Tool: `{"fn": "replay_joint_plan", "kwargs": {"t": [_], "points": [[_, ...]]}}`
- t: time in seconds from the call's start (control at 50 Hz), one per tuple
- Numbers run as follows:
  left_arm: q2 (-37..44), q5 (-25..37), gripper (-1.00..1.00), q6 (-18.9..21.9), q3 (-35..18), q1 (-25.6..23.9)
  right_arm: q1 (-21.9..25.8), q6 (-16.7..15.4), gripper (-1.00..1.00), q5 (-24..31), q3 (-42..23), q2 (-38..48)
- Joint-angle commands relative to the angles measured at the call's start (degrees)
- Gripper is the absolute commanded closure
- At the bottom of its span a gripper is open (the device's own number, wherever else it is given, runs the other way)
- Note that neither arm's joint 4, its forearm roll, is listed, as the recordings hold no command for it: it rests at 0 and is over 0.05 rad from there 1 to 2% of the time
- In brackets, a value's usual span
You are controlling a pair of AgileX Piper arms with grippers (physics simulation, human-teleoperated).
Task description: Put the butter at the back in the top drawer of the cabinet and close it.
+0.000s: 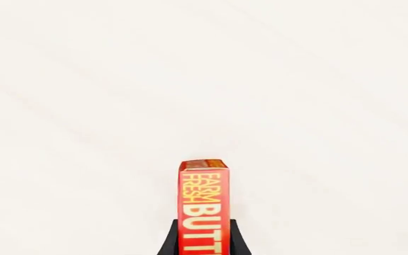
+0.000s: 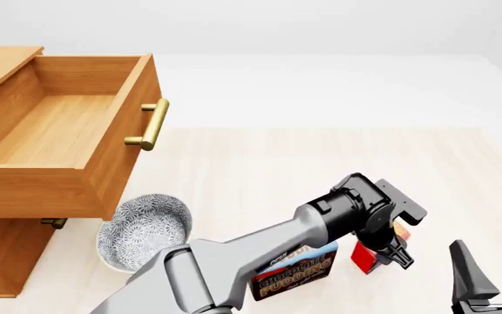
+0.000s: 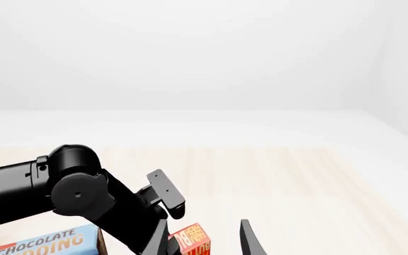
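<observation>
The butter (image 1: 204, 202), a small red-orange box with yellow lettering, sits between the black fingers (image 1: 167, 241) of my left gripper (image 1: 204, 228), which is shut on it. From the front, the left arm reaches across to the right side of the table. There the left gripper (image 2: 380, 256) points down with the butter (image 2: 365, 259) in it. The cabinet (image 2: 2, 261) stands at the far left. Its top drawer (image 2: 55, 131) is pulled fully out and has nothing in it. My right gripper (image 2: 493, 263) stands open at the lower right, clear of everything.
A blue-and-brown chocolate pudding box (image 2: 295, 275) stands just left of the butter, partly under the left arm. A patterned grey bowl (image 2: 142, 229) sits in front of the cabinet, below the drawer's brass handle (image 2: 151, 124). An orange patch (image 2: 400, 230) shows behind the left wrist.
</observation>
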Motion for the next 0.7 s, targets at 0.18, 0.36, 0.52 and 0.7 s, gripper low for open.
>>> {"fn": "replay_joint_plan", "kwargs": {"t": [0.18, 0.36, 0.52, 0.7], "points": [[-4.15, -1.24, 1.0, 0.37, 1.13, -0.34, 0.0, 0.0, -1.0, 0.0, 0.0, 0.0], [-8.52, -1.85, 1.0, 0.42, 2.62, 0.01, 0.0, 0.0, -1.0, 0.0, 0.0, 0.0], [-12.22, -2.84, 1.0, 0.84, 5.6, 0.38, 0.0, 0.0, -1.0, 0.0, 0.0, 0.0], [-16.69, -4.28, 1.0, 2.26, 9.66, 1.72, 0.0, 0.0, -1.0, 0.0, 0.0, 0.0]]}}
